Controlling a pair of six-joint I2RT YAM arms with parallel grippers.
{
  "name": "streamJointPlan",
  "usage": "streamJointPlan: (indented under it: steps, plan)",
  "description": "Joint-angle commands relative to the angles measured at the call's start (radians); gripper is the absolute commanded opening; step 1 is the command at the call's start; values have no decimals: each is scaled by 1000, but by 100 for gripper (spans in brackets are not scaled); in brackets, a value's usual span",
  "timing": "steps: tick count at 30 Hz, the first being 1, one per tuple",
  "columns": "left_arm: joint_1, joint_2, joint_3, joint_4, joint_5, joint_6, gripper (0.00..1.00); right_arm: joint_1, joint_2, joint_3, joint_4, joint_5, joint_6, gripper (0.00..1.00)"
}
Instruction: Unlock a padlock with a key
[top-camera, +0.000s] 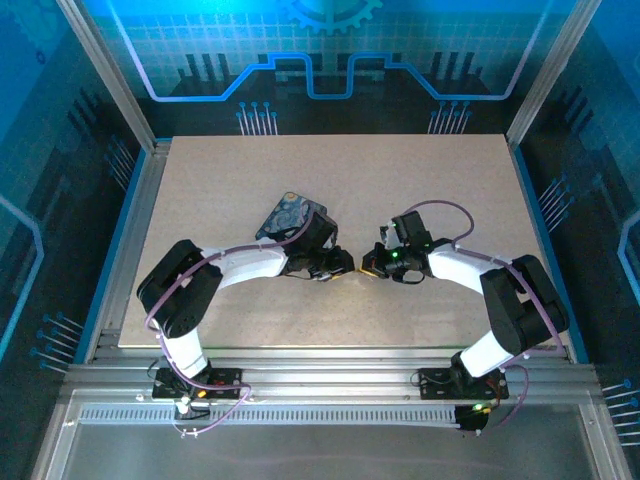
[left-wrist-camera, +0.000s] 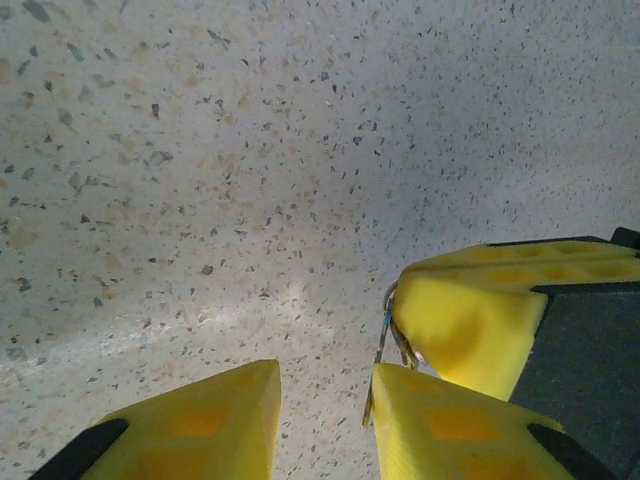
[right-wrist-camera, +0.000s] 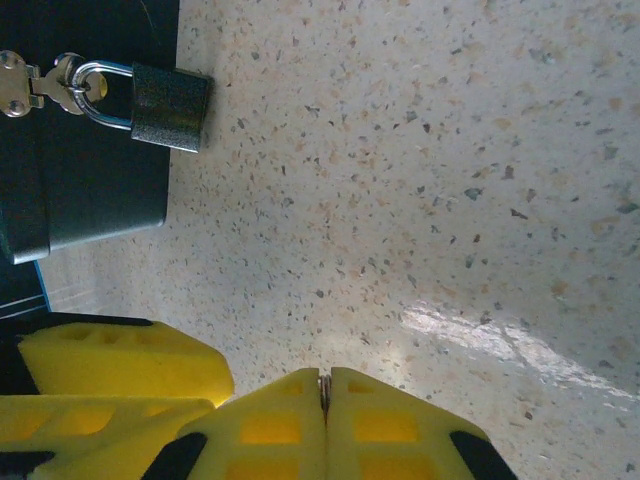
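From above, we see the left fingers and the right fingers tip to tip near the middle of the speckled surface, almost touching. A dark blue patterned box lies at 11 o'clock from the left fingers, partly under that arm's wrist.

In the left wrist view, the left fingers stand a narrow way apart, with bare surface between them. At 2 o'clock from them a yellow fingertip of the right arm reaches in. The key, a thin metal piece seen edge-on, sits at that fingertip's end.

In the right wrist view, the right fingers are pressed together, with a sliver of the key pinched in their seam. The padlock lies at 10 o'clock, at the edge of a dark flat shape. Its shackle looks closed, with a metal clasp threaded through it.
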Motion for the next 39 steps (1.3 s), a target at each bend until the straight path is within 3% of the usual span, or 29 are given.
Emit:
streamJointPlan:
  steps: [1,17,29,39]
  plan:
    - [-8,18,30,17,-5,-17,30,15,-9,0,9,-23,11,0]
    - [-8,22,0,87,-1,-71,21,43,-3,13,17,-19,39,0]
    - [-5,-26,-24,-4,-54,-45,26,43,0,13,2,0,40,0]
    - [-5,-72,-69,23,-40,-64,25,41,19,19,14,8,51,0]
